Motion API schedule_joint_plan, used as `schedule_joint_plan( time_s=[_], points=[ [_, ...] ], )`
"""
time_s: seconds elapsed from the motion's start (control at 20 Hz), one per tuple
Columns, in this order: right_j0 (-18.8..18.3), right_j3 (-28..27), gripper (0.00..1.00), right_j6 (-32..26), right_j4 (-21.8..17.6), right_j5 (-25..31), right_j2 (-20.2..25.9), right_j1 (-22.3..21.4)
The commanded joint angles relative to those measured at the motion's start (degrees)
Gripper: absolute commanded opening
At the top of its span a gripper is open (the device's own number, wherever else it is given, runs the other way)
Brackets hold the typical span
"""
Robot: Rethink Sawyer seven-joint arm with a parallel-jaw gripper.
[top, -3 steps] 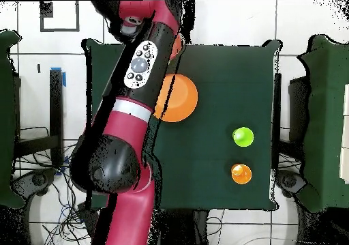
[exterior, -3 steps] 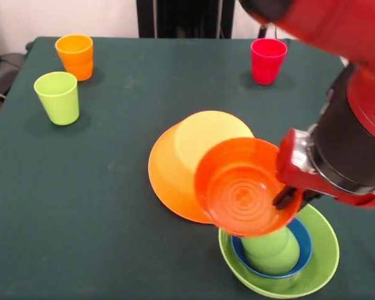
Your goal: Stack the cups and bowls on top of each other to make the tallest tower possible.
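Observation:
My gripper (exterior, -3 steps: 286,199) is shut on the right rim of the small red-orange bowl (exterior, -3 steps: 240,195). It holds the bowl tilted, with the hollow side facing the front camera. Right below it stands a pile: a large light green bowl (exterior, -3 steps: 325,253), a small blue bowl (exterior, -3 steps: 304,240) inside that, and a green cup (exterior, -3 steps: 272,251) upside down in the blue one. The very large orange-yellow bowl (exterior, -3 steps: 178,159) lies upside down on the table, behind and to the left of the held bowl. In the overhead view the arm hides the gripper and the pile, while the orange-yellow bowl (top, -3 steps: 180,99) shows beside the arm.
Three cups stand alone on the dark green table (exterior, -3 steps: 112,200): an orange cup (exterior, -3 steps: 74,55) and a lime green cup (exterior, -3 steps: 57,97) at the far left, and a red-pink cup (exterior, -3 steps: 267,59) at the far right. The overhead view shows the lime cup (top, -3 steps: 243,136) and the orange cup (top, -3 steps: 240,173).

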Motion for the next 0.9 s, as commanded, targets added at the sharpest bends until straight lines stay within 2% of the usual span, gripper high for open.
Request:
schedule_joint_plan(
  time_s=[0.05,0.1,0.35,0.55,0.75,0.9],
  points=[
    [4.3,2.2,0.00,-9.1,-11.3,-2.8,15.1,2.1],
    [4.7,2.6,0.00,-8.9,-12.5,-2.9,15.6,1.9],
    [7.7,8.0,0.00,-12.4,-21.0,-7.2,25.4,0.4],
    [9.0,10.1,0.00,-12.7,-25.4,-8.9,31.6,-0.7],
    [8.9,9.2,0.00,-11.8,-27.8,-9.6,34.7,-1.0],
    [7.1,5.4,0.00,-10.7,-28.3,-8.7,33.9,-0.4]
  ],
)
